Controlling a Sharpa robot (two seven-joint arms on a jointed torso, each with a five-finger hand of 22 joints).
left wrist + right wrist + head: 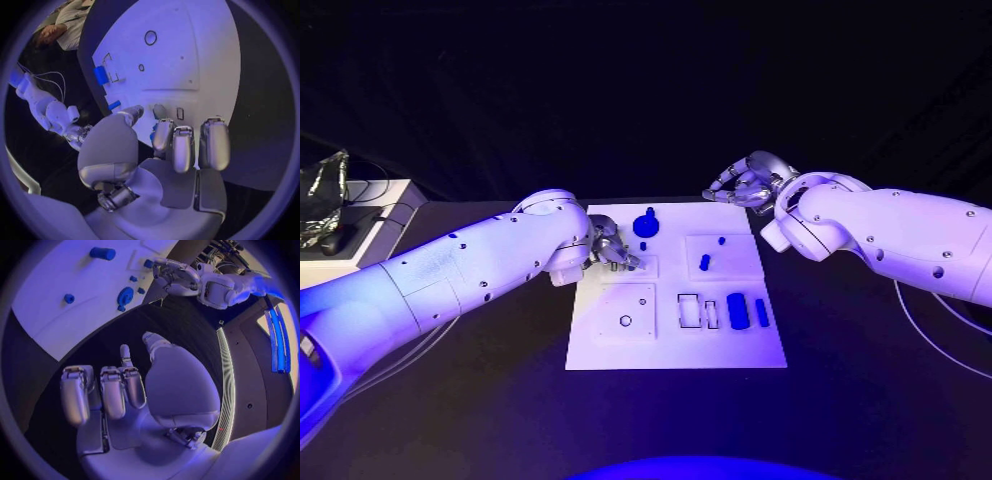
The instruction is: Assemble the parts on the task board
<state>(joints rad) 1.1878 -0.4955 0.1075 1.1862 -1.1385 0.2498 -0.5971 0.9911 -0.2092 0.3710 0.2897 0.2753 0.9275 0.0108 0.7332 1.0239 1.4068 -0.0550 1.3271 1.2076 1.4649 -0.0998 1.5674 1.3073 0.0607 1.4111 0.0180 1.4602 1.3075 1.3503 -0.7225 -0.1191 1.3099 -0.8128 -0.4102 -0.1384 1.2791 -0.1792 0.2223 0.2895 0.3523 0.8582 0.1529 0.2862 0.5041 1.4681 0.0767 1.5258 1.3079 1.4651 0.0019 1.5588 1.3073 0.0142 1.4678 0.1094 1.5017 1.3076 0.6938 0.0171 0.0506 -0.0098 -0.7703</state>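
Black table [473,400] and dark drapes surround the white task board [678,352]. Nearest on it, two blue parts [749,312] lie flat beside empty outlined slots. Further back a small blue peg [705,263] stands in its square. At the board's left edge the left hand [612,250] hovers low, fingers curled inward; whether it pinches anything I cannot tell. A round blue part [646,224] sits at the far edge. Beyond the far right corner, the right hand [750,182] hangs off the board, fingers closed, holding nothing. I'd worry those crowded left fingers could nudge neighbouring pieces.
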